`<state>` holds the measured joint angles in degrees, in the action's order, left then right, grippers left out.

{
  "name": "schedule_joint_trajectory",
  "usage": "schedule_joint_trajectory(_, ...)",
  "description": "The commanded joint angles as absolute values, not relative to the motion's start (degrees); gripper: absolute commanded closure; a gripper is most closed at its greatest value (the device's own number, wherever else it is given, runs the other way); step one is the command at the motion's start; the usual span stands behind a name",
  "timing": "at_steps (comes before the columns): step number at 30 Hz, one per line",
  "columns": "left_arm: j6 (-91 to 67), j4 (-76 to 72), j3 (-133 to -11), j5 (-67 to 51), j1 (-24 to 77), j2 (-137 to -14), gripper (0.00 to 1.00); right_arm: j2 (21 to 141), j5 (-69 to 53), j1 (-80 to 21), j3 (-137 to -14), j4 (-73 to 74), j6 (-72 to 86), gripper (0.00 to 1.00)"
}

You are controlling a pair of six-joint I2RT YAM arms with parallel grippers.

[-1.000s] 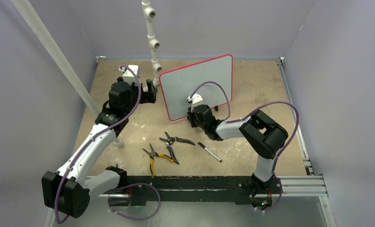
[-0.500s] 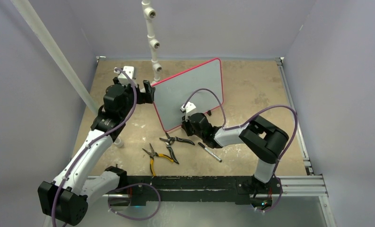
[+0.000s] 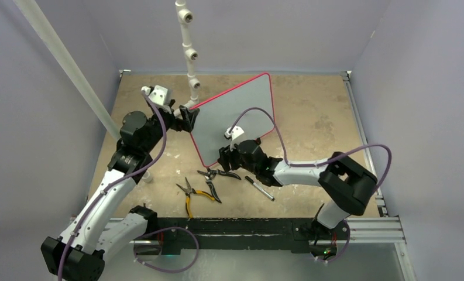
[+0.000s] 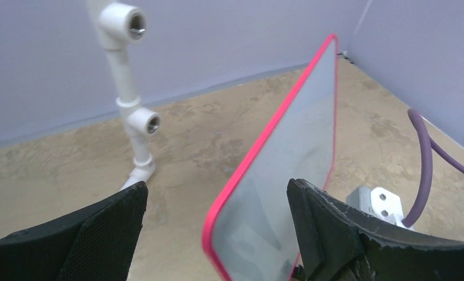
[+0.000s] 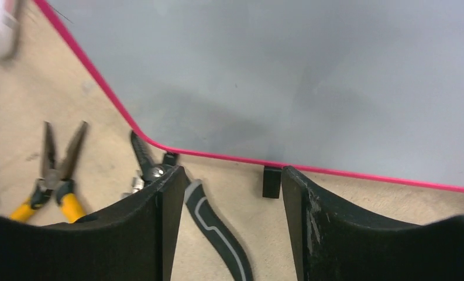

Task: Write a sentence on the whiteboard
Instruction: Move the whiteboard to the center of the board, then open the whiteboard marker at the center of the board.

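Note:
The whiteboard (image 3: 236,111) stands on edge mid-table, angled, with a red-pink frame and a blank grey face; no sentence shows on it. My left gripper (image 3: 186,119) is open at its left edge. In the left wrist view that edge of the whiteboard (image 4: 294,146) lies between the left gripper's (image 4: 216,187) spread jaws with gaps on both sides. My right gripper (image 3: 224,157) is low at the board's near bottom corner. The right wrist view has the right gripper (image 5: 229,174) open and holding nothing, just below the whiteboard (image 5: 276,70) and its black foot (image 5: 271,182).
A black marker (image 3: 258,188) lies on the table right of the black pliers (image 3: 217,174), whose handle (image 5: 217,234) reaches between my right jaws. Yellow-handled pliers (image 3: 189,194) lie nearer the bases. A white pipe stand (image 3: 188,52) rises behind the board's left edge.
The right gripper, shut at the board's lower edge before, has opened and moved left and nearer. The board has swung and shifted left. The left arm has risen a little.

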<state>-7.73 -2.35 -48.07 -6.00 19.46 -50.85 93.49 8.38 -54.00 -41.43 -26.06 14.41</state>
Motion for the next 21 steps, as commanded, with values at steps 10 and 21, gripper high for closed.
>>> schedule_joint_trajectory(10,5.23,-0.11,-61.45,-12.78,43.17,-61.26,0.12,70.14,18.10,-48.67,-36.26,-18.59,23.36,0.14)
schedule_joint_trajectory(21,14.15,1.78,-58.59,-17.26,58.27,-75.11,0.12,50.44,14.42,-23.56,-25.32,-21.51,25.71,0.02)
